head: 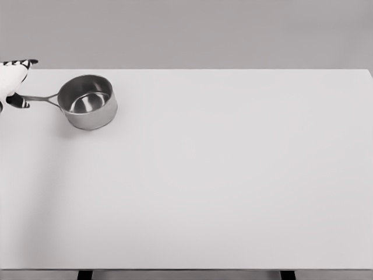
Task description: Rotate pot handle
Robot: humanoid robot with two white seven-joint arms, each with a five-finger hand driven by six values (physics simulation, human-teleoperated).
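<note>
Steel, dull grey and satin-finished, makes up the pot [88,101]: a small, round saucepan, empty, its inner wall throwing back pale reflections and its floor showing as a lighter oval. It stands upright on the white table [233,186], near the table's far left corner, casting a soft shadow just in front of it. Everything else is best placed from the pot. Its handle [39,98], a thin grey rod that forks where it meets the rim, runs straight out to the pot's left, roughly parallel to the table's far edge.

At the outer end of that handle sits the left hand [13,81], white with dark fingertips, mostly cut off by the picture's left edge. One dark fingertip lies touching or right against the handle's tip, and another points out above, toward the table's far edge. Whether the fingers actually clasp the rod or only rest beside it I cannot tell, since too little of the hand is in view. The right hand does not appear.

The step in hand looks like taking hold of the handle end to swing it. Doing that well means a firm pinch around the rod, then sweeping it in an arc about the pot's centre, keeping the base flat on the table so the pot pivots rather than slides or tips.
</note>
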